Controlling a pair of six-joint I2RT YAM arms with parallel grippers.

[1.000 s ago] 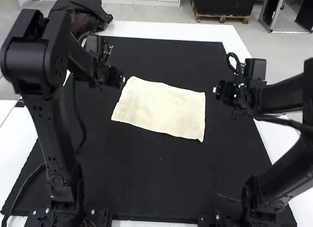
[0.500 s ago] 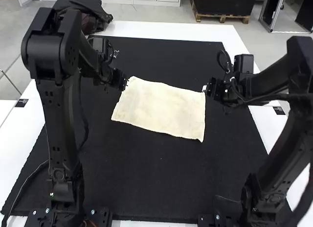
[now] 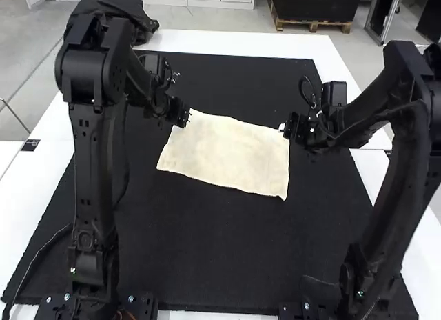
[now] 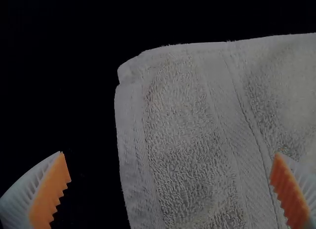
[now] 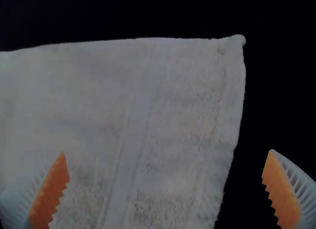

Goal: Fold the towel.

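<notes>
Towel point(image 3: 227, 154), cream with woven bands, lies flat between left gripper point(image 3: 186, 118) and right gripper point(image 3: 283, 127), both spread wide.

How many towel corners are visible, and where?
4. The far left corner is by the left gripper; the far right corner is by the right gripper; the near left corner and near right corner are on the black mat.
</notes>
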